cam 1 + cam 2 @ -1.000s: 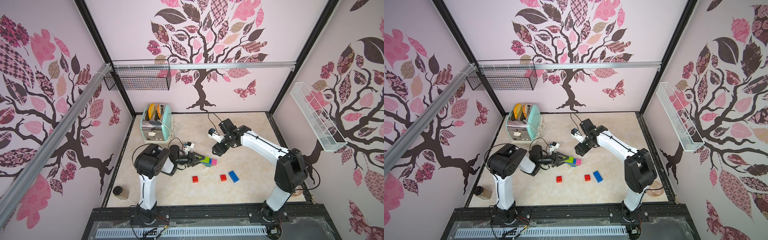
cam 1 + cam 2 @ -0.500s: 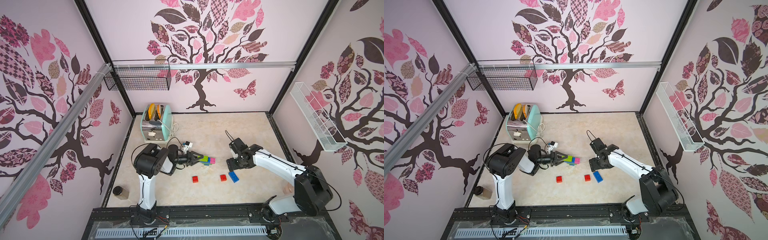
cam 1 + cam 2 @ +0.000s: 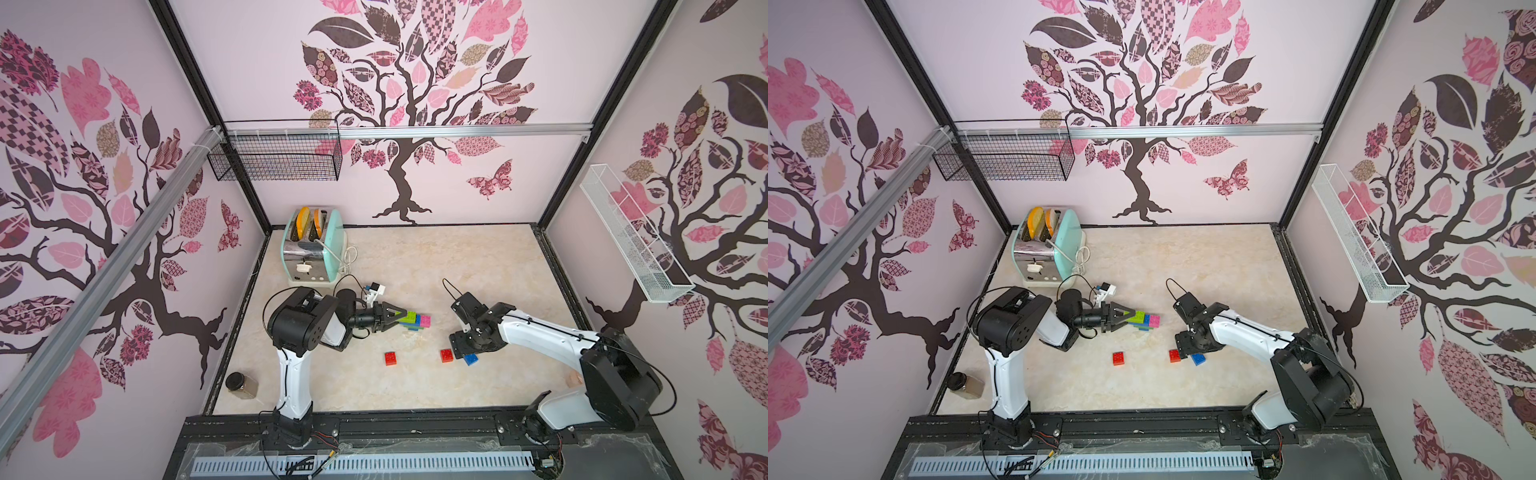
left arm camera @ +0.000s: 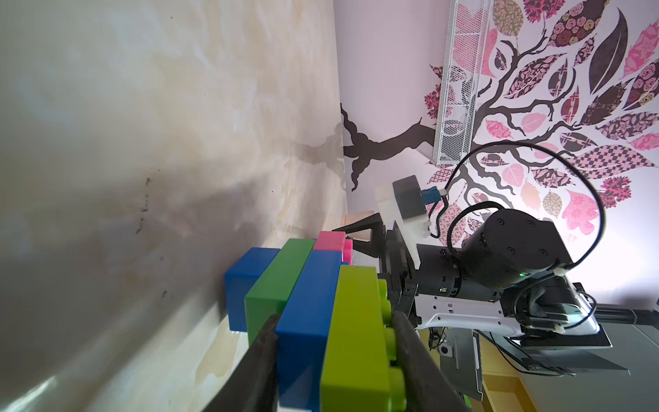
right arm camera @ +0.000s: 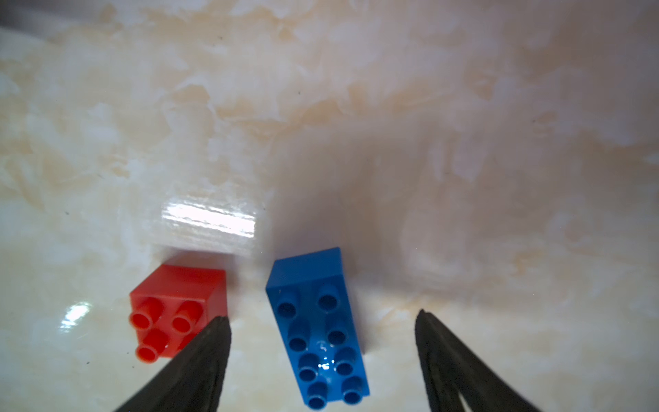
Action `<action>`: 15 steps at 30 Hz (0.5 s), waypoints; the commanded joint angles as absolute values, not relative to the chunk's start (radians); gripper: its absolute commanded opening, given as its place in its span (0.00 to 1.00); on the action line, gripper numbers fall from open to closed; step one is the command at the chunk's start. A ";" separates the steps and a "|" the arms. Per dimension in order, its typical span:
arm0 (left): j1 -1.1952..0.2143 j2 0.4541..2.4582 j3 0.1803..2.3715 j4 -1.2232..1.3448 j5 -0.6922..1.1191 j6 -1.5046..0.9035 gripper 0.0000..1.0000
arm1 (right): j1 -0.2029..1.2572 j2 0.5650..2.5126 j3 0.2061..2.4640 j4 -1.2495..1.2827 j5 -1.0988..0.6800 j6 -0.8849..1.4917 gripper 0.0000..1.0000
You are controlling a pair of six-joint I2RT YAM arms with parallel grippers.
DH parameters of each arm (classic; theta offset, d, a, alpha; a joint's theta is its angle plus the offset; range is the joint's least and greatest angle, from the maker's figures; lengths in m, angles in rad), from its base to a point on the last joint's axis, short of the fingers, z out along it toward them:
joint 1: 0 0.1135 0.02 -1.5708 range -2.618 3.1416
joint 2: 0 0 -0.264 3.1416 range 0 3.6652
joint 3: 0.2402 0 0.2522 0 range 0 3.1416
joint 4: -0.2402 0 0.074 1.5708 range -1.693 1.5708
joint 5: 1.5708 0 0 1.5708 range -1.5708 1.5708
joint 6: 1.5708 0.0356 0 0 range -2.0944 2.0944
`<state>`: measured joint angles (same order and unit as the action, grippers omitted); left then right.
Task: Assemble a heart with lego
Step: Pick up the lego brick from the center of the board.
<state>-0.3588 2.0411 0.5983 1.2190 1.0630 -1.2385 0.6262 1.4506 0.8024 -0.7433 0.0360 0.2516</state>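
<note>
The right end effector [image 5: 321,317], spread wide, straddles the studded long blue brick [image 5: 317,339]; the left end effector [image 4: 334,315] clamps the stepped heart [image 4: 306,303].

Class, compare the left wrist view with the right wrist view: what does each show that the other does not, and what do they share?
Left wrist only: the half-built heart clamped in the left gripper, with the right arm behind. Right wrist only: a loose red brick and a long blue brick, the latter between the open fingers of the right gripper. Shared: the marbled table.
</note>
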 commanded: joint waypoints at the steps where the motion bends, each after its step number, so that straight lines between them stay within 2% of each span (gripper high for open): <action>1: -0.358 2.024 0.595 1.247 1.063 -1.235 0.30 | 0.634 1.466 0.809 -0.727 0.031 0.274 0.71; 8: -0.359 2.025 0.600 1.247 1.063 -1.238 0.30 | 0.677 1.512 0.822 -0.753 0.062 0.290 0.51; 13: -0.352 2.029 0.598 1.246 1.063 -1.235 0.30 | 0.683 1.531 0.827 -0.755 0.057 0.293 0.32; 15: -0.349 2.035 0.599 1.246 1.064 -1.232 0.30 | 0.683 1.532 0.829 -0.757 0.058 0.286 0.29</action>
